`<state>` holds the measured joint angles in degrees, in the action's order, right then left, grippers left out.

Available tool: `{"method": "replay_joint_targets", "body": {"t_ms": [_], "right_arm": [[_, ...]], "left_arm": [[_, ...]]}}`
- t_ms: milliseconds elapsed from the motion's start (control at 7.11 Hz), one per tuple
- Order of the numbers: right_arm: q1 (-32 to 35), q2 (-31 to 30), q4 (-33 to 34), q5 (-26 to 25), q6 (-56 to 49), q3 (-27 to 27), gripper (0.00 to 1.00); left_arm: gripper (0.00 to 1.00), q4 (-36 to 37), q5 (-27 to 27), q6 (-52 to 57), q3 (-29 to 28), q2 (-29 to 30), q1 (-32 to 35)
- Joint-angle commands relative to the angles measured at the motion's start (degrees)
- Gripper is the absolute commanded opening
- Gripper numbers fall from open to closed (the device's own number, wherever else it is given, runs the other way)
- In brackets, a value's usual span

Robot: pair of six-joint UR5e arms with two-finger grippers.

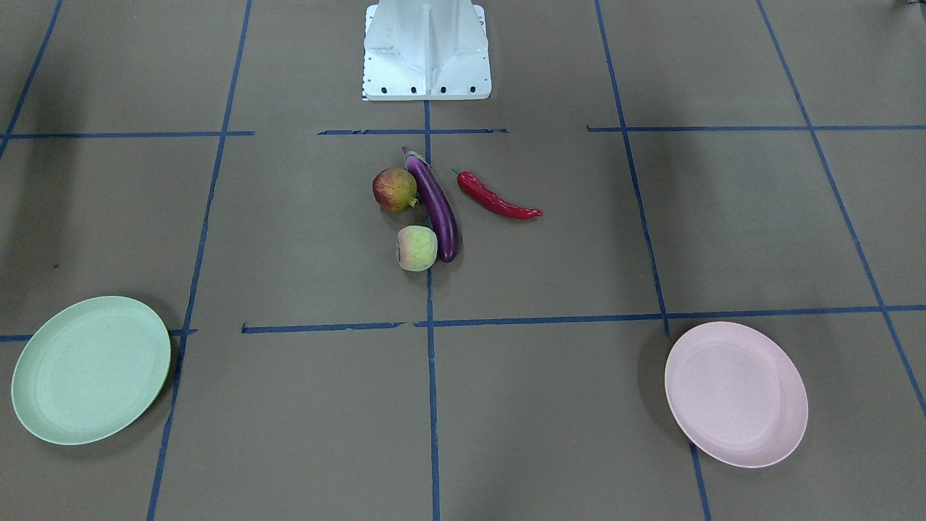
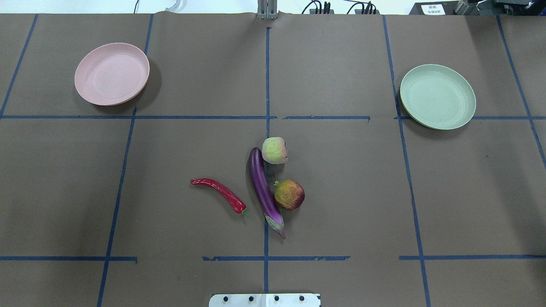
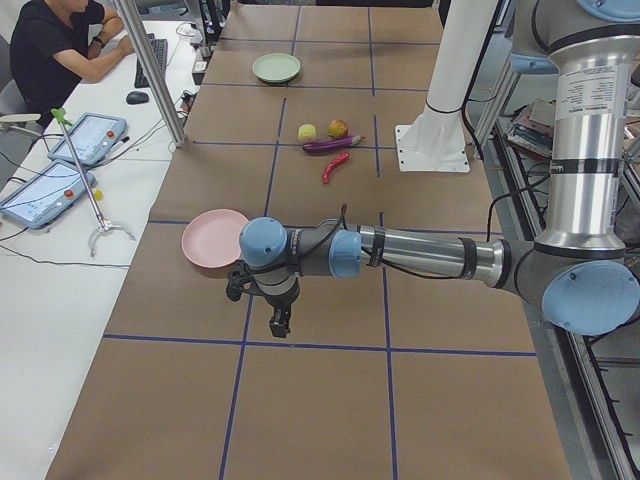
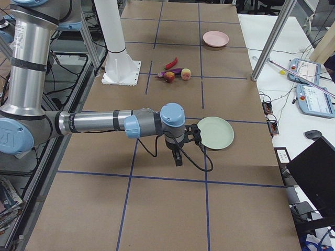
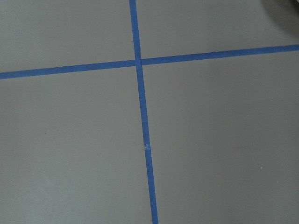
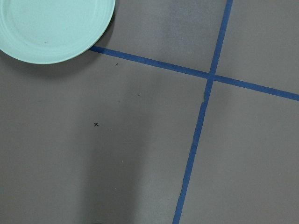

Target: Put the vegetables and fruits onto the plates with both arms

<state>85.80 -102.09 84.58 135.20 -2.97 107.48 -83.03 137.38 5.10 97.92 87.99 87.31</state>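
The purple eggplant (image 2: pixel 263 189) lies at the table's middle. The red-and-yellow-green fruit (image 2: pixel 289 195) and the pale green-pink fruit (image 2: pixel 274 150) touch its right side. The red chili (image 2: pixel 219 194) lies apart on its left. The pink plate (image 2: pixel 111 73) is far left, the mint green plate (image 2: pixel 437 96) far right, both bare. My left gripper (image 3: pixel 279 325) hangs above the table near the pink plate (image 3: pixel 214 237). My right gripper (image 4: pixel 178 158) hangs beside the green plate (image 4: pixel 216 133). I cannot tell whether either is open or shut. Neither wrist view shows fingers.
The white base block (image 2: pixel 264 299) stands at the table's near edge. Blue tape lines (image 5: pixel 140 93) cross the brown table cover. A seated operator (image 3: pixel 60 45), tablets and a metal pole (image 3: pixel 150 70) are on the far side by the side table.
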Motion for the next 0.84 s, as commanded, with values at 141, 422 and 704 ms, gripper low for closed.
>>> {"method": "replay_joint_targets", "body": {"t_ms": [141,422,704], "right_arm": [[-0.2,0.31,0.06,-0.46,0.51,-0.34,1.0],[-0.37,0.66,-0.03,-0.55,0.51,-0.42,1.0],[-0.9,0.67,0.06,-0.2,0.69,-0.25,1.0]], "left_arm": [[1.0,-3.0,-0.88,1.58,-0.44,-0.28,-0.47],[1.0,-2.67,-0.53,0.88,-0.61,0.94,-0.91],[1.0,-2.05,-1.15,0.71,0.0,1.74,-1.26]]}}
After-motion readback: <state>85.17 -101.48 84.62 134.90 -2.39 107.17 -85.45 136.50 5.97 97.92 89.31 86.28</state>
